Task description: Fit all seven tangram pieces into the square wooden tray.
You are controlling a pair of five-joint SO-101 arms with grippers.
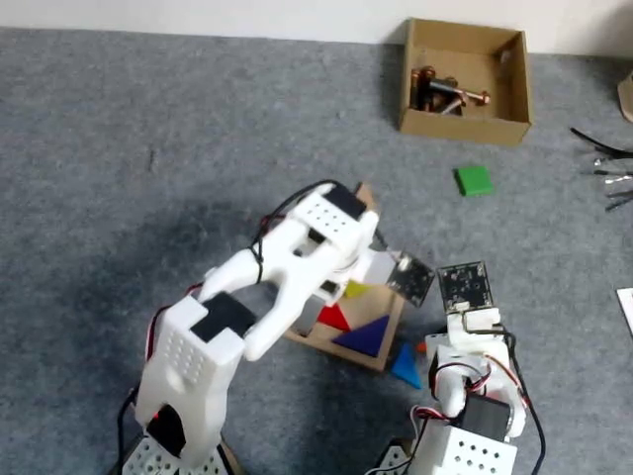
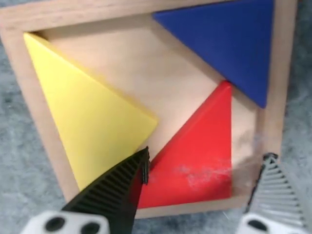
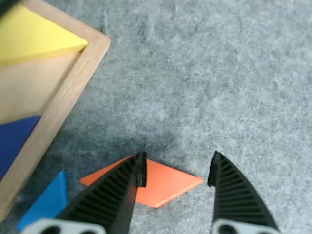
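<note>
Wood first: the square tray [image 2: 97, 13] sits on the grey worktop [image 1: 148, 129] under my left arm. I can see three pieces in it. A big yellow triangle [image 2: 83, 112] lies along one wall and a big blue triangle [image 2: 229, 44] fills a corner. A red triangle [image 2: 195, 156] lies between them, its tip touching the blue.

My left jaws hang spread over the red one, gripping nothing, and one side looks to be right at the tray wall. If I close from here, I'd expect that side to catch the rim and drag the whole tray. The other side could shove the yellow piece out of line.

Just outside the tray lie an orange piece [image 3: 161, 183] and a light-blue triangle [image 3: 46, 202]. My right jaws are parted above the orange one, empty. It's thin and flat, so I reckon the tips may skate over it or just push it along. The two arms are near each other, and a careless swing could knock them together. A green square [image 1: 473, 179] lies well apart, near a cardboard box [image 1: 463, 124], and may be a stretch to reach.
</note>
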